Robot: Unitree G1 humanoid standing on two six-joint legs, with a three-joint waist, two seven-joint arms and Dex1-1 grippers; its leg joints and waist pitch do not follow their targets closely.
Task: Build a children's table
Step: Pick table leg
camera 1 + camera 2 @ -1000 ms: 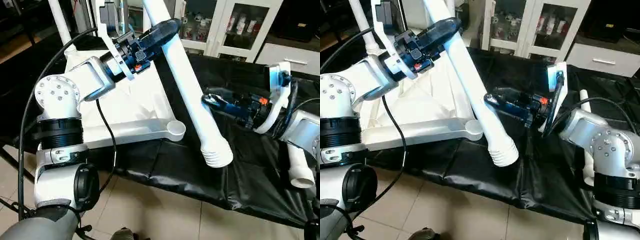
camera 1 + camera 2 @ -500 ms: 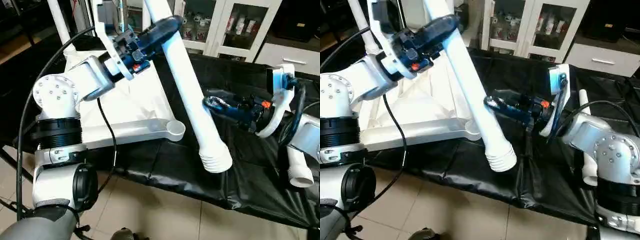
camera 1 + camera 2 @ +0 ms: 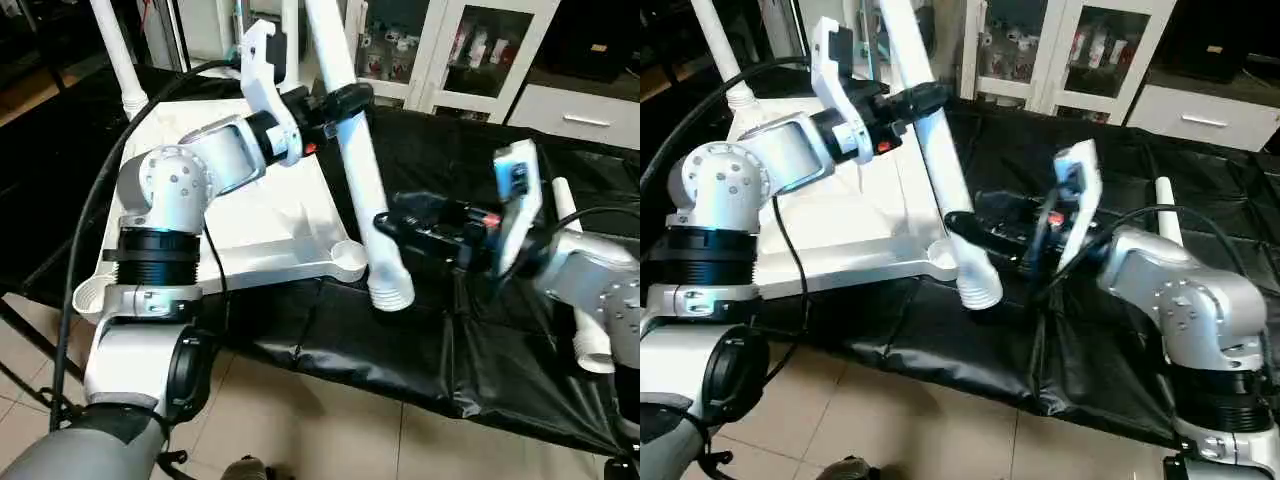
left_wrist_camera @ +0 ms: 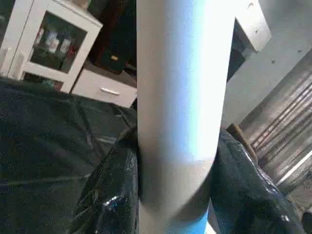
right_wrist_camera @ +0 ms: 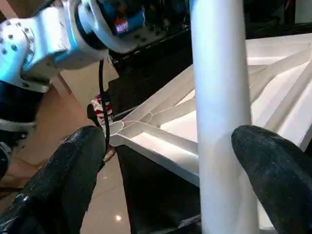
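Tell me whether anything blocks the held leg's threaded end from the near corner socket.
Nothing visible does. The leg, held by the left gripper, has its threaded end just beside the corner socket; the right gripper is open around the leg.

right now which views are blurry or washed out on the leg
Left wrist view: the leg fills the frame, its lit side washed out to plain white, the cabinet behind soft. Right wrist view: the right claw's fingers are blurred blobs, the tabletop ribs sharper. Both eye views: fairly sharp.
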